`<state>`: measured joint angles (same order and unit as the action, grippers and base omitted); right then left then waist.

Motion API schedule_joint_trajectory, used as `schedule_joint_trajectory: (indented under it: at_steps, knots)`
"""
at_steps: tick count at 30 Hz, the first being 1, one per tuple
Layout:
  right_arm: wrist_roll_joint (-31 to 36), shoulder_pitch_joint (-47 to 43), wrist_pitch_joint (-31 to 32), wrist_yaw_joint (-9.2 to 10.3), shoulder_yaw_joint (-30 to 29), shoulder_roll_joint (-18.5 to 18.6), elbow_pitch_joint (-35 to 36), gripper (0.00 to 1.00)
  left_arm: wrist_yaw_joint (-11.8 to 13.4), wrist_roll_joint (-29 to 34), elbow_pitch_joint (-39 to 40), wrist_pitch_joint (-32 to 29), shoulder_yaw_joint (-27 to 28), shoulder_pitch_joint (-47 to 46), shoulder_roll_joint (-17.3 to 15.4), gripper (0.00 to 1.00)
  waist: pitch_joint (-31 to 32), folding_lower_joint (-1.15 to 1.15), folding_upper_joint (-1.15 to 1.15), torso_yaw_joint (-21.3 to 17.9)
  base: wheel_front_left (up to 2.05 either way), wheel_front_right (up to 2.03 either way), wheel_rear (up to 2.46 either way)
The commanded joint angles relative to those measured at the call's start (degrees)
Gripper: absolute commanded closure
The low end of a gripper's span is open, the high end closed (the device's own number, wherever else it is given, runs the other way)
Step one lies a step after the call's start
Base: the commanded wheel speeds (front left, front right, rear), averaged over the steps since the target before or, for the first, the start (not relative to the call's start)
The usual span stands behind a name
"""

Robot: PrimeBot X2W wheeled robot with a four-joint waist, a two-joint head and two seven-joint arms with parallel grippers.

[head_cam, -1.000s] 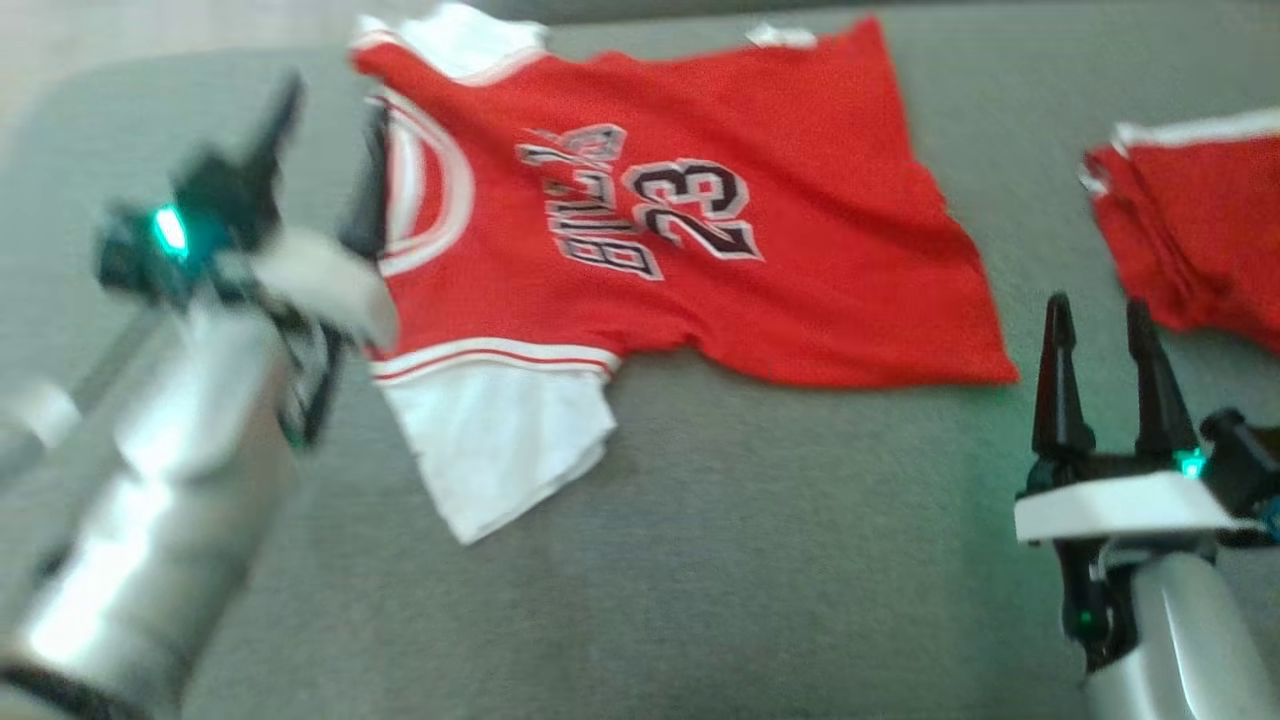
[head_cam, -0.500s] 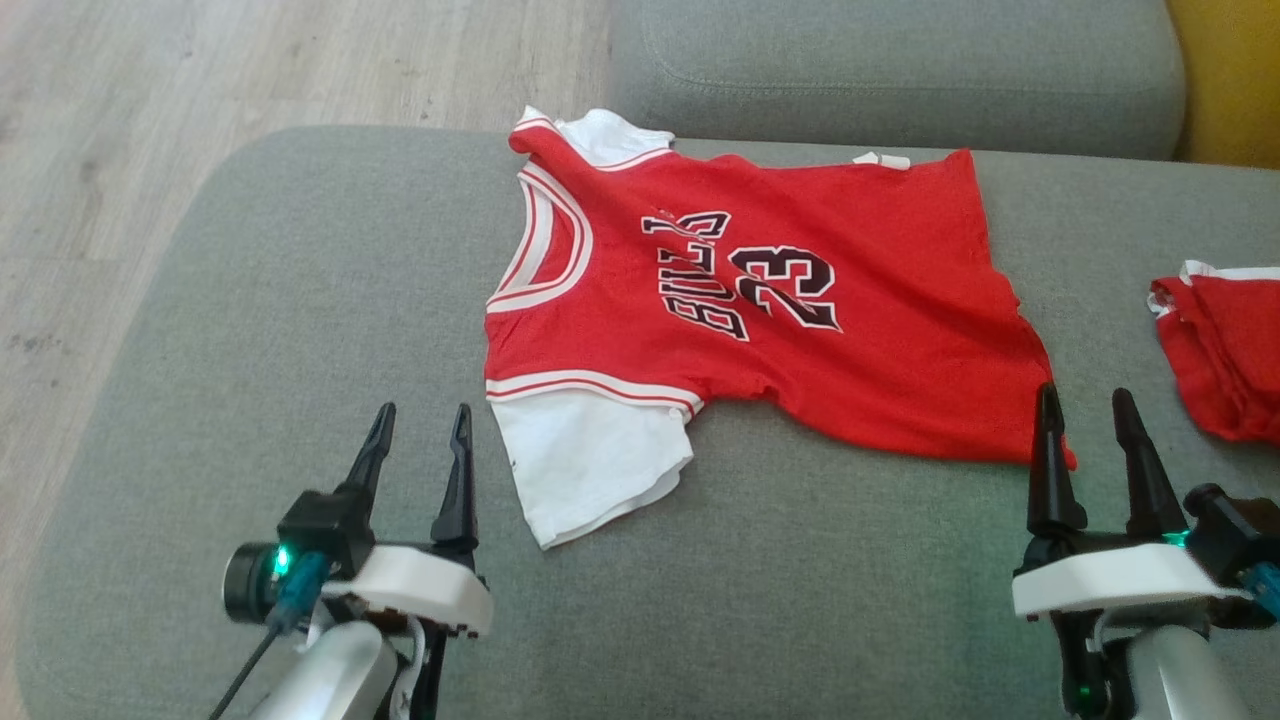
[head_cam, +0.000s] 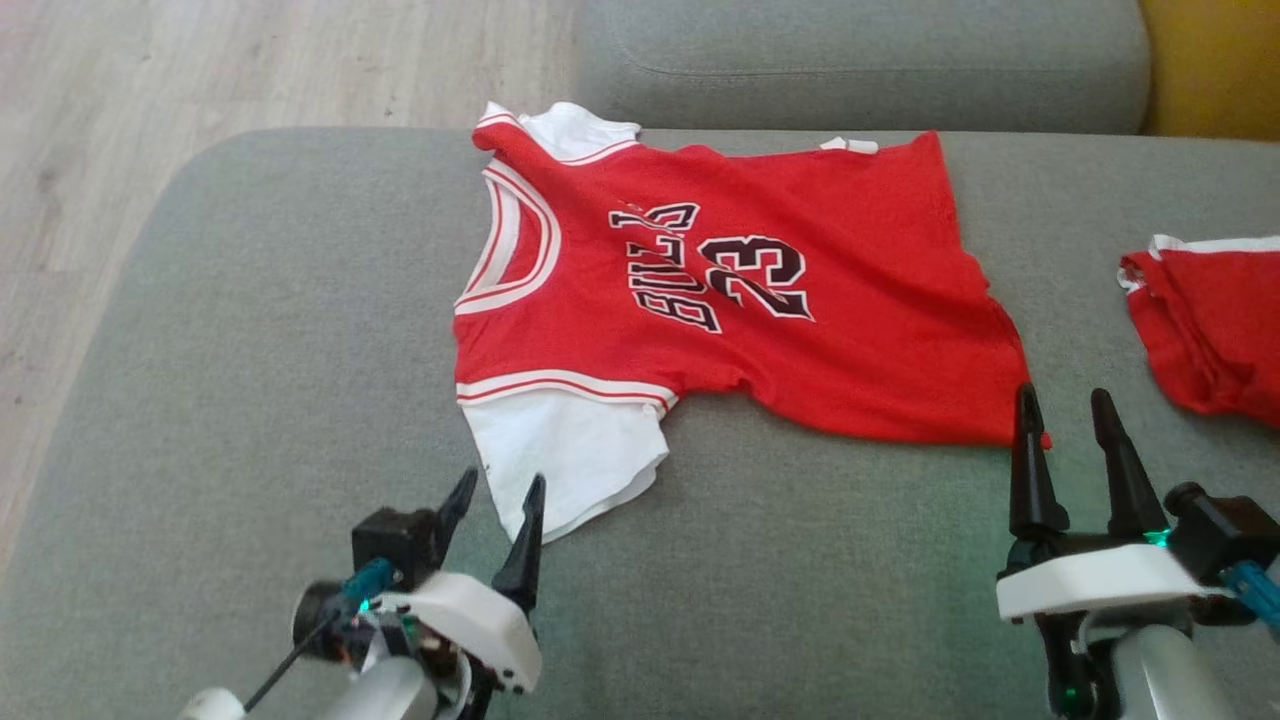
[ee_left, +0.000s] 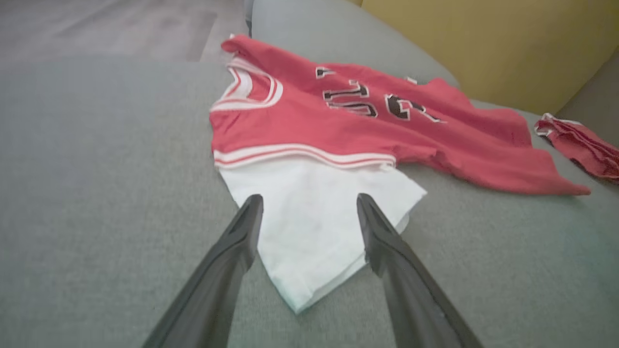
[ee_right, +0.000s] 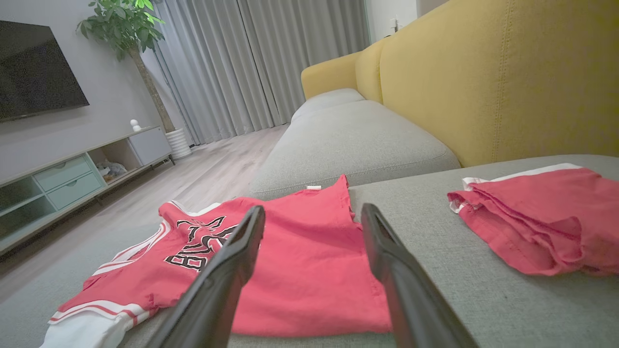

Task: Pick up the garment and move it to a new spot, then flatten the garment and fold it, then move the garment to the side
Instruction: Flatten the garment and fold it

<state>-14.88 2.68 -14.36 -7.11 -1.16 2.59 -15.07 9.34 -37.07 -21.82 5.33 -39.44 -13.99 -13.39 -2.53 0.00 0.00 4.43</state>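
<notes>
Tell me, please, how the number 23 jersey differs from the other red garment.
The jersey lies spread open, nearly flat; the other red garment is bunched in folds. The jersey shows lettering, a 23 and white sleeves; the other red garment shows only red with a white edge. Both are red and lie on the grey sofa.

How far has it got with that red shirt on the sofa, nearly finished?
Roughly halfway. The red number 23 jersey with white sleeves lies spread fairly flat on the grey sofa cushion, so moving and flattening look done. In hand: the open left pincer at the near sleeve, the open right pincer at the hem corner, holding nothing. Folding and setting it aside remain.
</notes>
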Motion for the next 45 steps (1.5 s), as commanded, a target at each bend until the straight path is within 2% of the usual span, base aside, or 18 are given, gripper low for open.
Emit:
schedule_joint_trajectory:
  at_steps: [1,5,11,19,25,26,27,28,34,40,45]
  knots:
    - [-0.4,1.1,-0.5,-0.37,1.8,0.3,1.6,0.0,0.4,-2.2,0.0,-1.5,2.5,-0.9,0.3,0.0,-0.5,0.0,0.0,-0.9,0.0,0.0,0.0]
    - [-0.6,1.3,-0.6,-0.37,2.1,0.3,1.5,0.0,1.3,-2.9,-2.4,-3.0,3.0,-1.1,0.1,0.0,-1.0,0.0,0.0,-1.9,0.0,0.0,0.0]
    - [-0.8,1.6,-0.6,-0.37,2.5,0.3,1.4,0.0,0.9,-3.2,-6.7,-5.2,2.5,-2.4,-0.4,0.0,-2.1,0.0,0.0,-3.6,0.0,0.0,0.0]
    - [-1.1,2.3,-0.6,-0.37,2.7,0.3,1.6,0.0,-1.0,-5.1,-10.5,-7.7,2.7,-4.0,-0.3,0.0,-3.8,0.0,0.0,-5.3,0.0,0.0,0.0]
    - [-1.2,2.9,-0.6,-0.37,2.4,0.3,2.1,0.0,-3.2,-5.9,-13.7,-12.3,1.2,-5.6,-0.6,0.0,-5.0,0.0,0.0,-6.1,0.0,0.0,0.0]
    - [-1.3,2.9,-0.6,-0.37,2.3,0.3,2.1,0.0,-3.5,-6.1,-14.1,-13.1,1.0,-5.7,-0.6,0.04,-5.0,0.0,0.0,-6.1,0.0,0.0,0.0]
    - [-1.3,3.0,-0.6,-0.37,2.2,0.3,2.2,0.0,-3.9,-6.2,-14.4,-13.7,0.7,-5.8,-0.7,0.59,-5.0,0.0,0.0,-6.2,0.0,0.0,0.0]
    - [-1.3,3.0,-0.6,-0.37,2.1,0.3,2.2,0.0,-4.3,-6.4,-14.7,-14.2,0.5,-5.9,-0.6,1.0,-5.0,0.0,0.0,-6.3,0.0,0.0,0.0]
    - [-1.3,2.9,-0.6,-0.37,1.1,0.3,2.0,0.0,-5.1,-7.3,-14.5,-12.3,1.3,-6.1,-0.2,1.0,-3.8,0.0,0.0,-6.0,0.0,0.0,0.0]
    - [-0.9,2.6,-0.6,-0.37,0.2,0.3,1.2,0.0,-4.1,-7.2,-10.8,-2.4,4.7,-6.9,0.5,1.0,-2.0,0.0,0.0,-4.8,0.0,0.0,0.0]
    - [0.8,3.2,0.7,-0.37,-2.0,0.3,-1.1,0.0,-3.4,-3.9,-6.6,5.5,5.2,-7.8,-0.3,1.0,-1.4,0.0,0.0,-3.2,0.0,0.0,0.0]
